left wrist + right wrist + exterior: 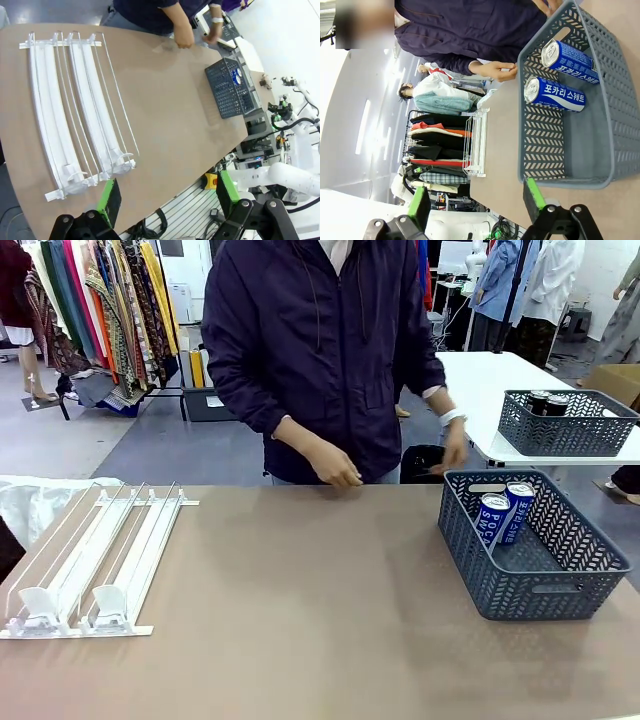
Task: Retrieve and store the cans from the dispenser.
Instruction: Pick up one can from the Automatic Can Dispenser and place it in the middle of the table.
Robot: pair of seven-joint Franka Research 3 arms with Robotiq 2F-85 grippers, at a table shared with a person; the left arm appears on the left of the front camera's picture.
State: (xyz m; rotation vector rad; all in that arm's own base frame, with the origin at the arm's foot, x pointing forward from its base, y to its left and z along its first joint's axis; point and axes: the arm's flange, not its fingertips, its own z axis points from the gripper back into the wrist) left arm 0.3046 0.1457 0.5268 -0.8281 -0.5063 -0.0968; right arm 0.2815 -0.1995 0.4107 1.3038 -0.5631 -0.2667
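Observation:
The white wire dispenser (pixel 90 560) lies on the table's left, its pusher blocks (pixel 40 605) against the front lip. Two blue-and-white cans (pixel 495 517) (pixel 517 508) lean inside the dark grey basket (pixel 540 595) on the right. My left gripper (pixel 167 195) hangs open high above the table's near edge, with the dispenser (pixel 75 110) below it and the basket (pixel 222 95) farther off. My right gripper (pixel 476 202) is open just outside the basket's wall (pixel 542 145), and both cans (pixel 565 55) (pixel 555 94) lie inside. Nothing is between either pair of fingers.
A person in a dark jacket stands at the far side, one hand (pixel 335 470) at the table edge, the other (pixel 455 450) by the basket's far rim. A second grey basket (pixel 565 430) with black cans (pixel 548 402) sits on a white table behind. Bare tabletop (pixel 300 590) spans the middle.

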